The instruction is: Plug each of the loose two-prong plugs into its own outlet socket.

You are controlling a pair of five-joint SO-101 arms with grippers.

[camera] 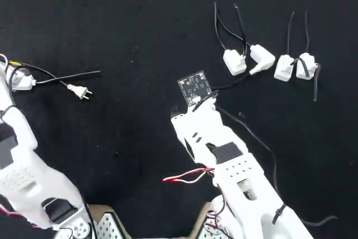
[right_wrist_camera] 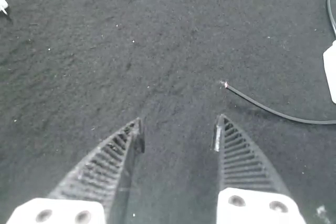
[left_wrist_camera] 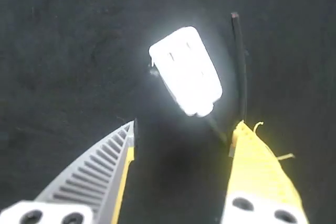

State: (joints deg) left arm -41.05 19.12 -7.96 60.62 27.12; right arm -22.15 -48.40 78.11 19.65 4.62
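Fingers (left_wrist_camera: pixel 118 153) of the left tool (left_wrist_camera: pixel 184 127) stood spread apart, one grey and ribbed, the other yellow. Just beyond their tips a white socket (left_wrist_camera: pixel 186 72) lay on the black desk (camera: pixel 140 26) with its two slots facing up. A black cord (left_wrist_camera: pixel 239 66) ran along one side of it. In the high view this socket (camera: pixel 21 81) sat at the desk's left edge. The loose two-prong plug (camera: pixel 78 90) lay near it but apart, prongs pointing away from it, its black lead (camera: pixel 72 75) curving back toward the socket.

The right tool (right_wrist_camera: pixel 178 124) hung over bare cloth near the middle of the desk, its ribbed fingers (right_wrist_camera: pixel 239 150) also spread and gripping nothing. A thin black wire (right_wrist_camera: pixel 262 109) ended just ahead of them. Four more white sockets (camera: pixel 284 67) were grouped at the far right, each trailing black wire.
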